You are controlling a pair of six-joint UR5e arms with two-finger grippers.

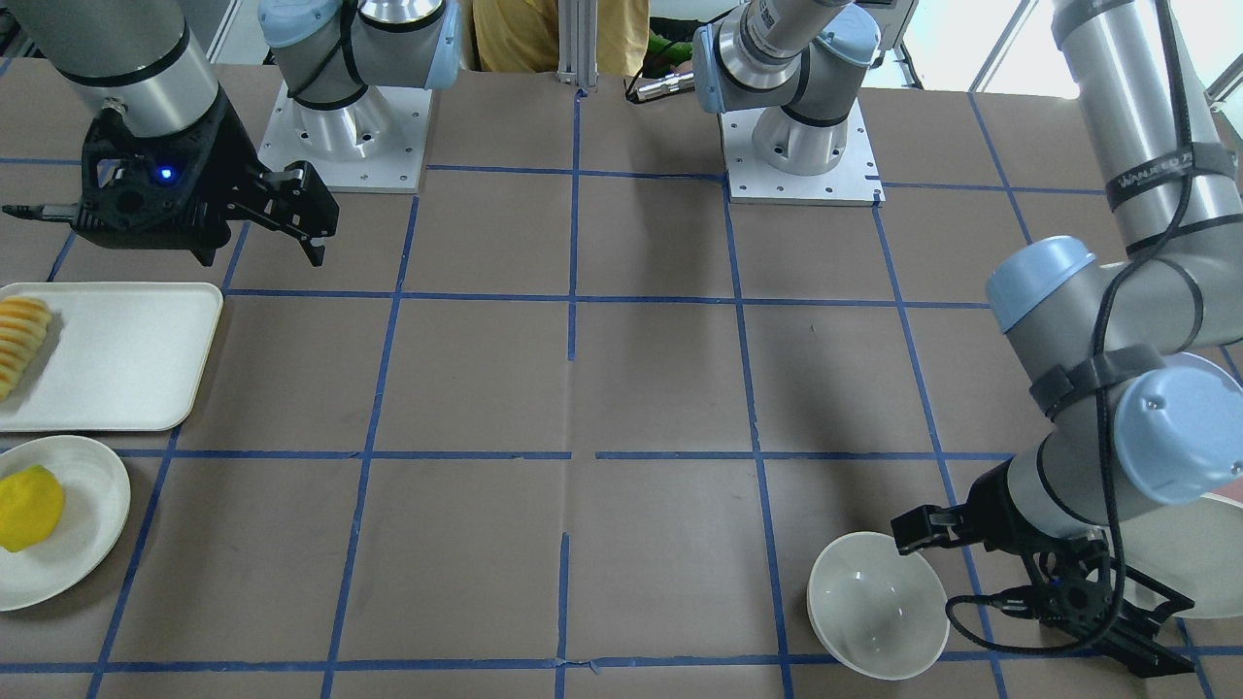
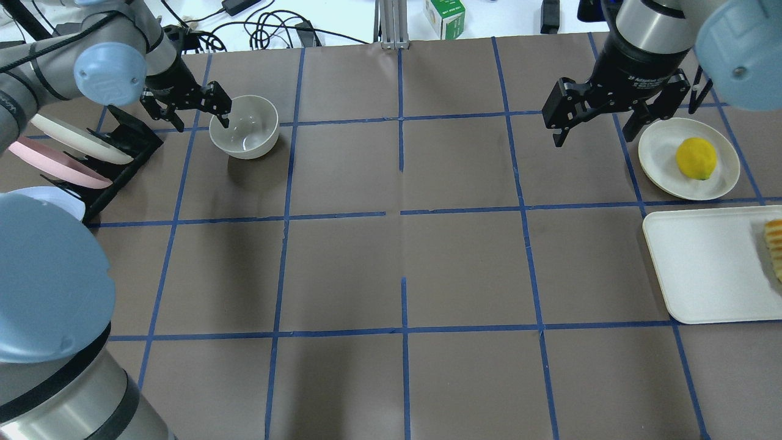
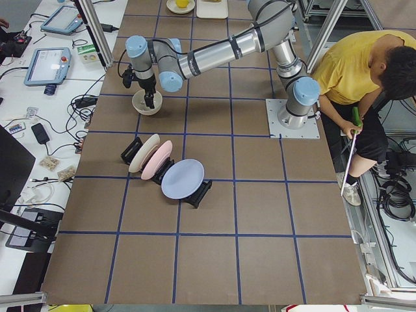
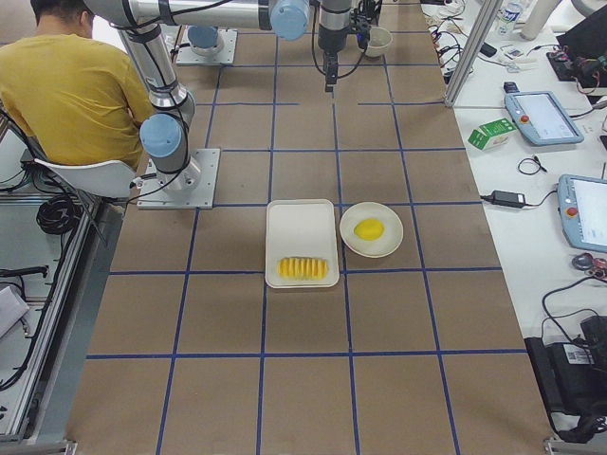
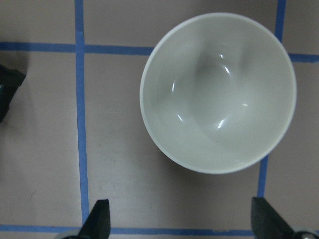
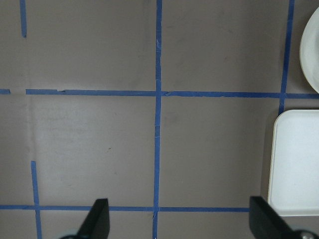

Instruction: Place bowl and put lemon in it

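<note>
The off-white bowl (image 2: 244,127) stands upright and empty on the brown table at the far left; it also shows in the front view (image 1: 879,604) and the left wrist view (image 5: 218,92). My left gripper (image 2: 201,119) is open and empty, just beside and above the bowl's rim, and the bowl is not between its fingertips (image 5: 97,219). The yellow lemon (image 2: 696,157) lies on a shallow round plate (image 2: 657,150) at the far right. My right gripper (image 2: 595,131) hangs open and empty above the table, left of that plate.
A white rectangular tray (image 2: 702,269) holding a ridged piece of bread sits near the plate. A black rack with pastel plates (image 2: 79,153) stands left of the bowl. A person in yellow (image 3: 354,71) sits behind the robot bases.
</note>
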